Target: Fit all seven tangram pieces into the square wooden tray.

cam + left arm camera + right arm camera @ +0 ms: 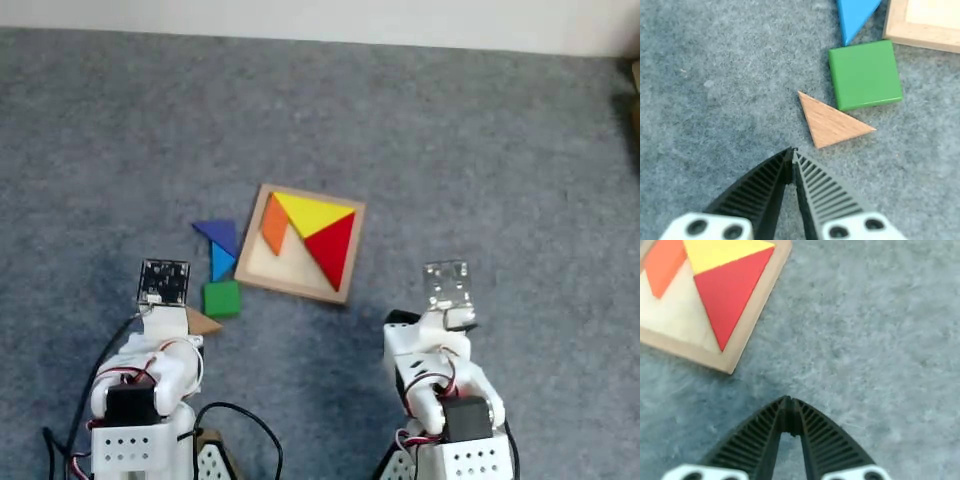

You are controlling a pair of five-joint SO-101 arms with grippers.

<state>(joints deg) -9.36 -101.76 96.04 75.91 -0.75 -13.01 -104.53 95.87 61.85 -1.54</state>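
The square wooden tray (278,266) lies mid-table and holds a yellow triangle (312,213), a red triangle (335,248) and an orange parallelogram (274,226). Left of the tray on the carpet lie a dark blue triangle (218,235), a light blue triangle (221,261), a green square (221,298) and a bare wooden triangle (203,322). My left gripper (791,152) is shut and empty, its tips just short of the wooden triangle (832,122), which touches the green square (865,74). My right gripper (790,402) is shut and empty over bare carpet, off the tray's (747,325) near right corner.
Grey carpet covers the whole table. About half of the tray's floor (675,315) is bare pale wood. Both arm bases (130,410) stand at the near edge. A pale wall strip runs along the far side.
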